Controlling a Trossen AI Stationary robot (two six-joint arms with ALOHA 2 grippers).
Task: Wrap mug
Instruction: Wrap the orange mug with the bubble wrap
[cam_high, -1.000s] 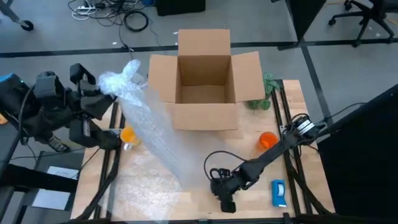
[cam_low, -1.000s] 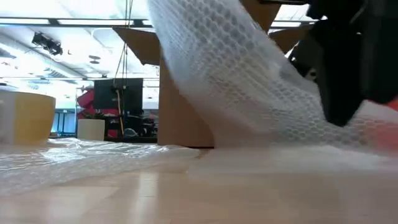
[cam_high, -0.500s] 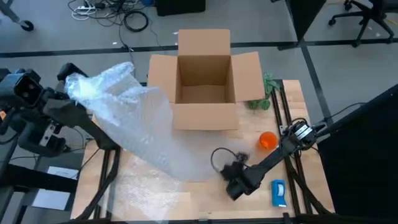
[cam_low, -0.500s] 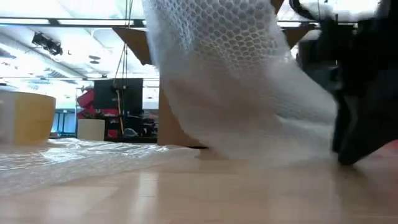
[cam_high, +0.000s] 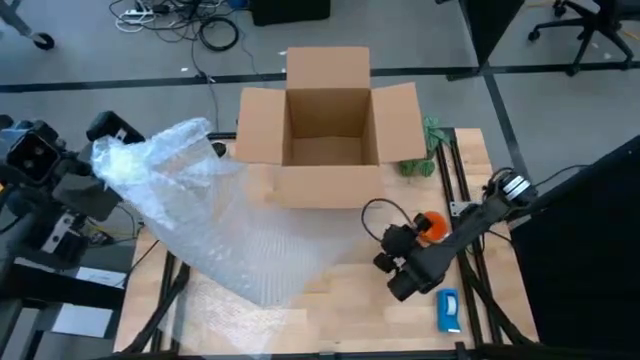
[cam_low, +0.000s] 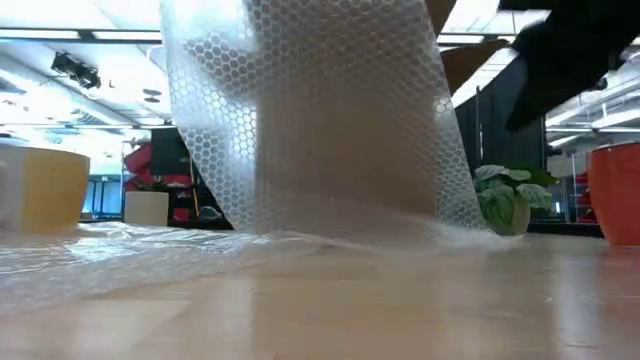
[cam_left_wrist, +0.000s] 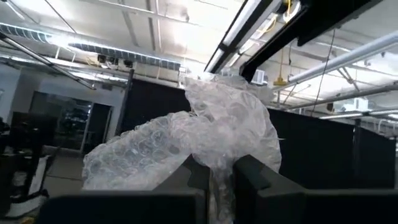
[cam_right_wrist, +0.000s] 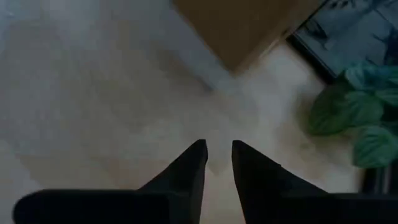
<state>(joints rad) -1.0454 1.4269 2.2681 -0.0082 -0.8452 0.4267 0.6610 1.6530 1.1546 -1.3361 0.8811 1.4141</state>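
**Bubble wrap lifted off the table's left edge**

Bubble wrap (cam_high: 215, 225), clear and dimpled with small round cells, hangs as a crumpled sheet from the left gripper (cam_left_wrist: 219, 180), which sits high past the left edge of the table (cam_high: 340, 310). We see its jaws pinched tight on a bunched, puffy wad of the sheet. The rest trails down in a broad fold onto the pale wooden planks, in front of the open cardboard box (cam_high: 328, 130) with its flaps spread.

The mug (cam_high: 431, 225), small, round and bright orange, stands on the table's right part, just in front of the box's right corner and touching nothing we can make out. The right gripper (cam_right_wrist: 217, 162) hovers beside it above the bare wood, jaws nearly together with a slim gap, holding nothing. A leafy green plant (cam_high: 425, 150) sits by the box's right flap, and a flat blue-and-white object (cam_high: 447, 309) lies near the front right edge.
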